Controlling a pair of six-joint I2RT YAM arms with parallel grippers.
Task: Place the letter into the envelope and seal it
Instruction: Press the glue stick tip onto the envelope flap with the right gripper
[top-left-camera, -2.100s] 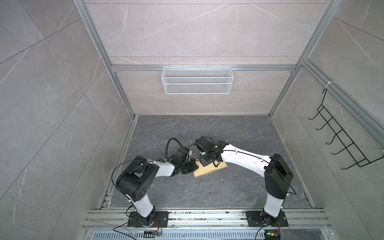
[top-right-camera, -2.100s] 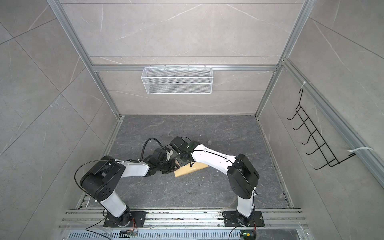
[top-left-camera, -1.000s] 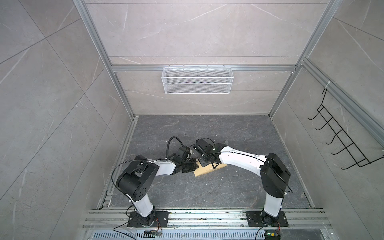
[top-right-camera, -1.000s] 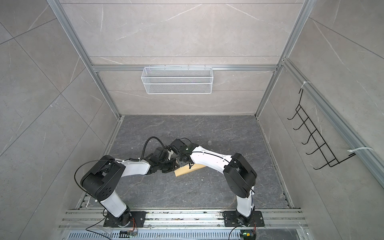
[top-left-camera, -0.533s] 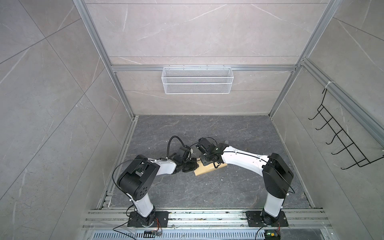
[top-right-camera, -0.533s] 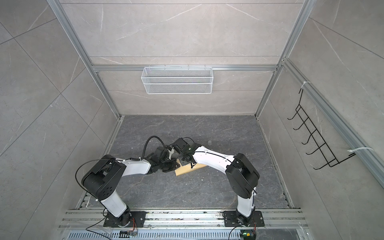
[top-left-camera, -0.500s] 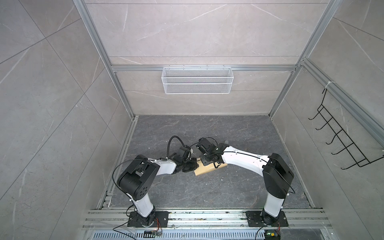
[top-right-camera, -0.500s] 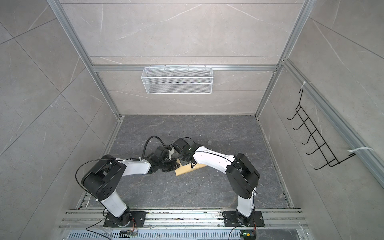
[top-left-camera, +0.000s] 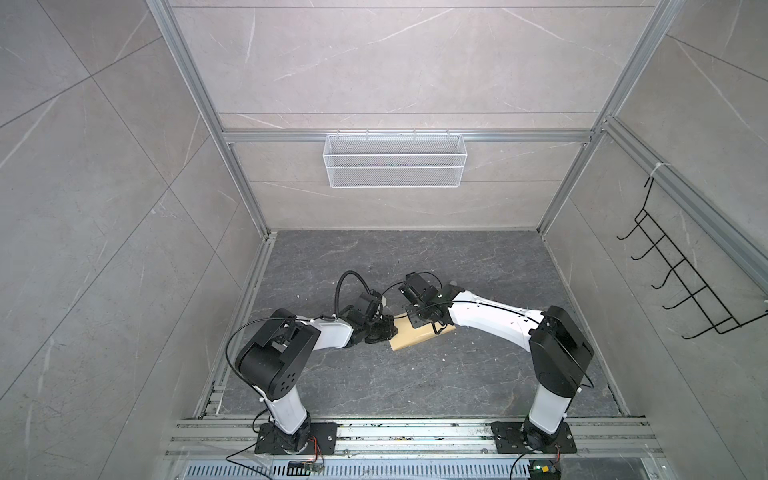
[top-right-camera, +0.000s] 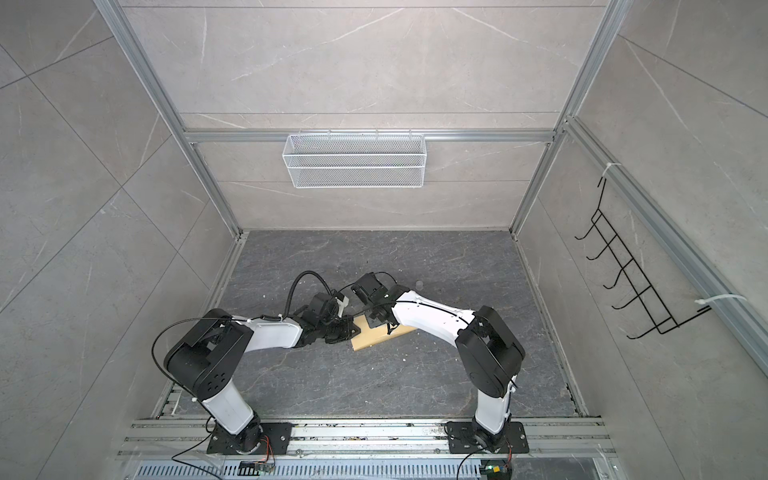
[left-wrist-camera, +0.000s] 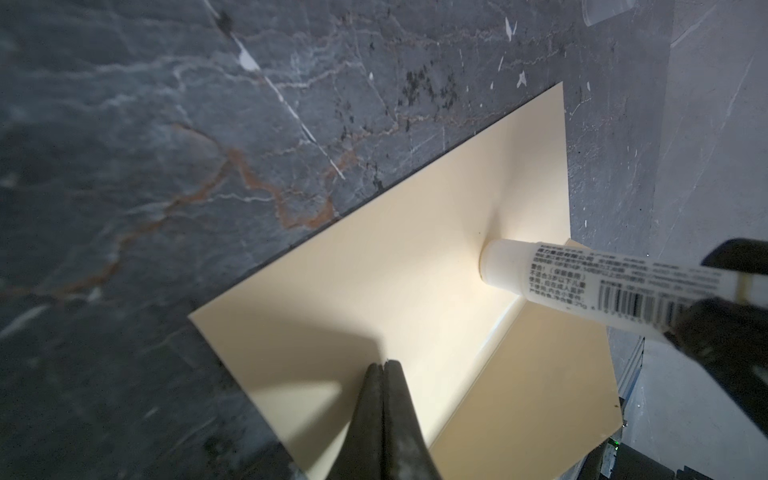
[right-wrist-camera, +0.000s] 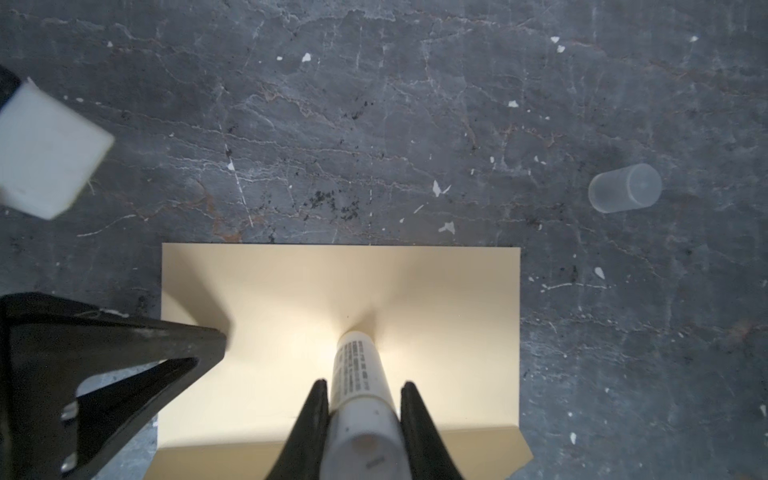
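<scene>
The envelope (top-left-camera: 419, 337) (top-right-camera: 376, 336) lies on the dark floor between both arms, a plain yellow-tan sheet with one paler panel (right-wrist-camera: 291, 291) folded out flat along a crease from a darker panel (left-wrist-camera: 540, 395). My right gripper (right-wrist-camera: 364, 384) (top-left-camera: 419, 322) is shut on a white glue stick (right-wrist-camera: 359, 374) (left-wrist-camera: 561, 286), whose tip touches the paler panel. My left gripper (left-wrist-camera: 384, 363) (top-left-camera: 384, 330) (right-wrist-camera: 208, 336) is shut with nothing in it, its tips resting on the same panel near its edge. The letter does not show in any view.
A clear plastic cap (right-wrist-camera: 625, 188) (top-right-camera: 419, 284) stands upright on the floor beyond the envelope. A white wire basket (top-left-camera: 395, 166) hangs on the back wall. On the right wall is a black hook rack (top-left-camera: 685, 282). Small white flecks dot the floor.
My right gripper has shifted slightly to the right over the envelope with the glue stick. The left gripper has stayed in place, shut.
</scene>
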